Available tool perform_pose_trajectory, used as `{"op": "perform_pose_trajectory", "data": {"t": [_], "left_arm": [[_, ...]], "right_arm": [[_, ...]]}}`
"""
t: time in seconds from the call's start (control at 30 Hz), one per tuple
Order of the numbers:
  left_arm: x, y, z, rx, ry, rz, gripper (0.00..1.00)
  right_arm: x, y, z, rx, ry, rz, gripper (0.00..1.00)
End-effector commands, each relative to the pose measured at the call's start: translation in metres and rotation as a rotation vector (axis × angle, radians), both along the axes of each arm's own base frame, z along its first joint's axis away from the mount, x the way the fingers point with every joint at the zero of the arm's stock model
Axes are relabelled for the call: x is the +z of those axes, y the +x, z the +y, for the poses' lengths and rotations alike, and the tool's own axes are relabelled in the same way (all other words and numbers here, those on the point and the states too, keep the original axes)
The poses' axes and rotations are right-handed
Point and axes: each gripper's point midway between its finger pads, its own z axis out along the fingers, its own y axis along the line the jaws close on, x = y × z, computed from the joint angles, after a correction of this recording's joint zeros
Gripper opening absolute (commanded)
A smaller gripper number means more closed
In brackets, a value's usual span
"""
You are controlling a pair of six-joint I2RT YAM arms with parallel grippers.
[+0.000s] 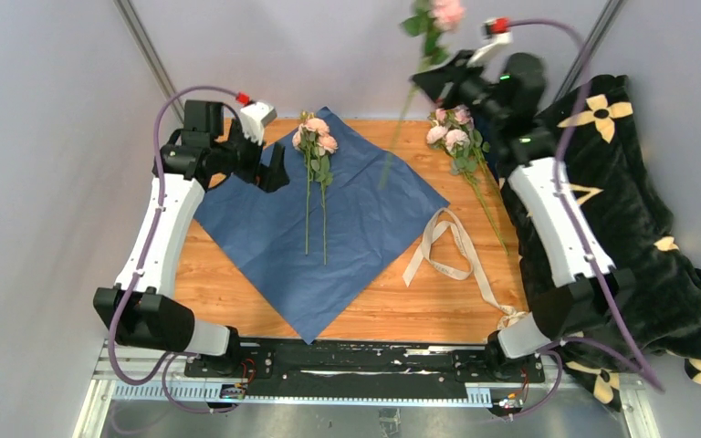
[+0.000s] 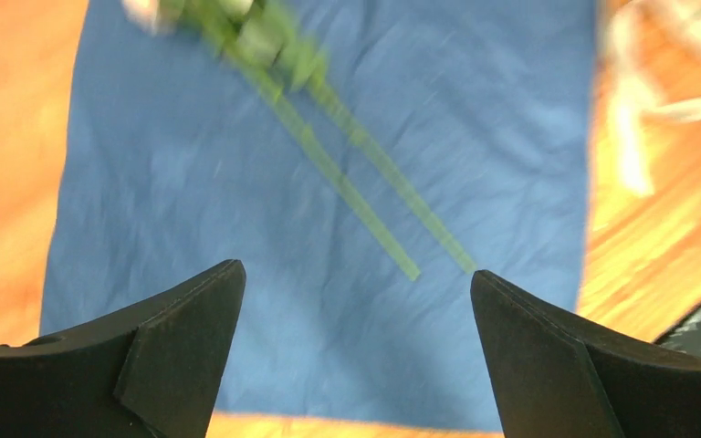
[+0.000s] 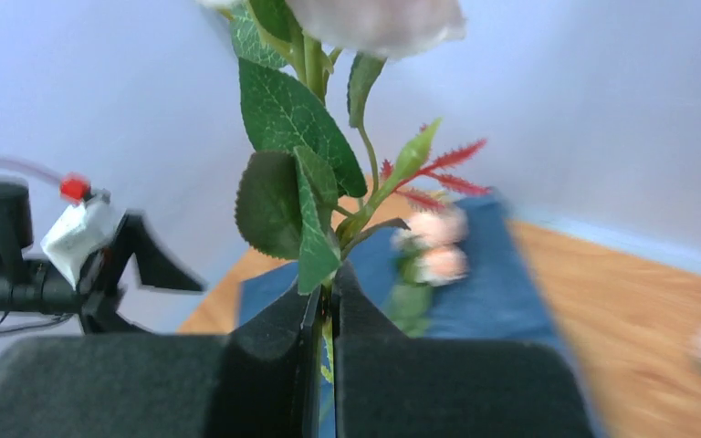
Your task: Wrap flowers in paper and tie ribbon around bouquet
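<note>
My right gripper (image 1: 431, 78) (image 3: 327, 290) is raised above the table's back edge and shut on the stem of one pink rose (image 1: 445, 11) (image 3: 374, 18). The bloom stands above the jaws and the long stem hangs down below them. Two flowers (image 1: 315, 144) (image 2: 365, 196) lie on the blue paper (image 1: 356, 219) (image 2: 329, 328), which is spread flat like a diamond. A few more roses (image 1: 452, 137) lie on the wood at the back right. The cream ribbon (image 1: 447, 251) loops right of the paper. My left gripper (image 1: 272, 172) (image 2: 356, 269) hovers open over the paper's left part, holding nothing.
A black blanket with gold flower shapes (image 1: 630, 201) is heaped along the table's right side, under the right arm. The wooden table (image 1: 228, 283) shows around the paper. Grey walls and metal posts enclose the back.
</note>
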Motion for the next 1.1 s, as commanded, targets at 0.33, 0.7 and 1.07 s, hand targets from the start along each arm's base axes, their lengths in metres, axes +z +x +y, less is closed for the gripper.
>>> {"op": "perform_pose_trajectory", "data": {"t": [0.33,0.7,1.07], "left_arm": [[0.085,-0.011,-0.111,-0.257,-0.285,-0.032,0.92],[0.077,0.004,-0.098,-0.059,-0.364,-0.061,0.0],[-0.122,0.062,-0.064,0.416,-0.233,0.379,0.0]], "right_arm": [[-0.013,-0.075,0.209,0.432,0.249,0.072,0.0],[-0.063,-0.062,0.219,0.429,0.058,0.214,0.35],[-0.205,0.001,0.088,0.044,-0.35,0.474,0.9]]}}
